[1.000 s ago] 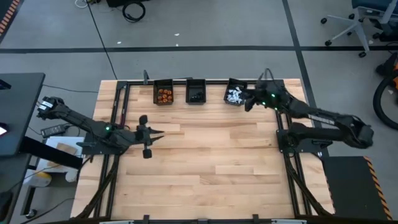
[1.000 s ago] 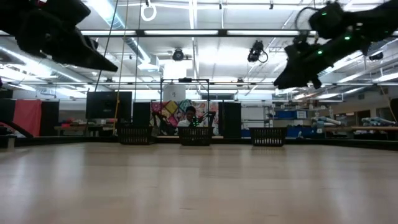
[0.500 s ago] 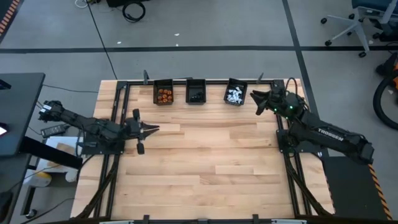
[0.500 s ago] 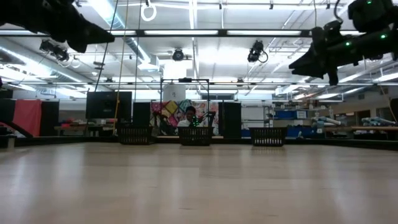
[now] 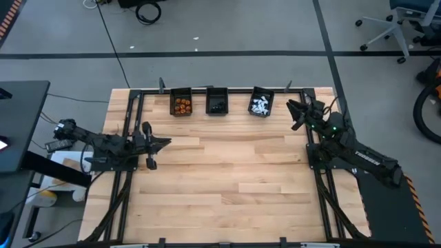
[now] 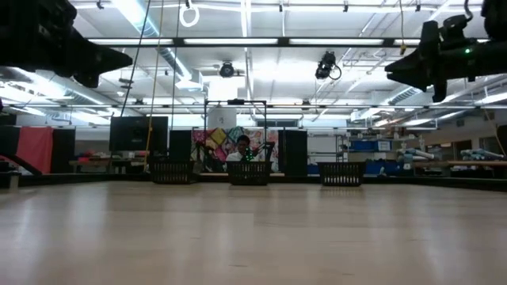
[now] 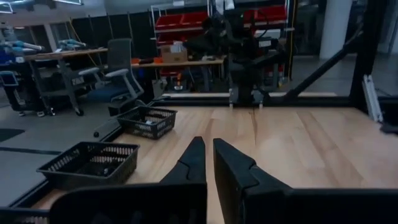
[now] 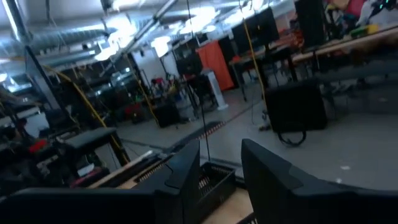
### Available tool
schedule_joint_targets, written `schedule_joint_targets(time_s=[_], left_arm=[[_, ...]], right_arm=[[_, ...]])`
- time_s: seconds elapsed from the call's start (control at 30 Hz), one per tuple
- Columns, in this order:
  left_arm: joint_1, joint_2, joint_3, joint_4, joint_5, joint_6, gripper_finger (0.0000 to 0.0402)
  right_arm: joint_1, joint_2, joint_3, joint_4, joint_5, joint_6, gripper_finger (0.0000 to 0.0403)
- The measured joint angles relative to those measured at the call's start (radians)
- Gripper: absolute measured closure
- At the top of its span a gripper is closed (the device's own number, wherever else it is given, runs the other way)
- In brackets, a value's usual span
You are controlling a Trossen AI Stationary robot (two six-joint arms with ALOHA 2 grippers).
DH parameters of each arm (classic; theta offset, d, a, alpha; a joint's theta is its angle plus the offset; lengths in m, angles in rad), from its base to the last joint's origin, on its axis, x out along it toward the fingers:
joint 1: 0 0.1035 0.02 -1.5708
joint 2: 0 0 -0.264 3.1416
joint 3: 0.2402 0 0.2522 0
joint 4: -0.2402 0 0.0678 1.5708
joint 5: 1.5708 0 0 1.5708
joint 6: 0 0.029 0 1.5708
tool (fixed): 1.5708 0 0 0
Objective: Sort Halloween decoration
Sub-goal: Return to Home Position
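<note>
the likeliest slip now is a knock to the right bin (image 5: 251, 105). the right pincer (image 5: 295, 111) hangs just beside it, over the far right corner of the bench (image 5: 227, 179). a low or wide swing on the way home could tip the bin and scatter the white trinkets (image 5: 260, 106) inside. the low view shows both arms held well above the boards, so i judge that risk small.

the right pincer stands partly open with nothing between its fingers. the left pincer (image 5: 162, 142), over the bench's left side, is closed to a sliver and also empty, so neither can drop anything.

the orange trinkets (image 5: 182, 105) lie in the left bin (image 5: 172, 103) and the black trinkets (image 5: 218, 106) in the middle bin (image 5: 208, 103). all three bins stand in a row along the far edge. i see no stray piece on the boards, though one this tiny could escape the overhead view.

the black frame (image 5: 238, 89) runs close behind the bins and down both sides, and each arm reaches in over a side rail, the one thing to clear. a person (image 6: 242, 146) sits beyond the bench, well apart.
</note>
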Motion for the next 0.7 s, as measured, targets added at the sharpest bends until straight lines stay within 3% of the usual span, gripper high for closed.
schedule_joint_targets(time_s=[0.17, 0.4, 0.63, 0.7], left_arm=[[0.0, -0.103, 0.021, -0.133, -0.007, 0.005, 0.0391], [-0.005, -0.1, 0.029, -0.147, -0.011, -0.01, 0.0391], [-0.058, -0.097, 0.013, -0.106, 0.305, -0.035, 0.0391], [-0.063, -0.096, -0.014, -0.075, 0.305, -0.016, 0.0391]], right_arm=[[0.013, -0.071, -0.038, 0.011, 0.0, -0.003, 0.028], [0.043, -0.07, -0.043, -0.017, -0.013, -0.026, 0.028], [0.115, -0.058, -0.108, -0.024, 0.003, 0.0, 0.028], [0.132, -0.053, -0.108, -0.016, 0.003, -0.005, 0.028]])
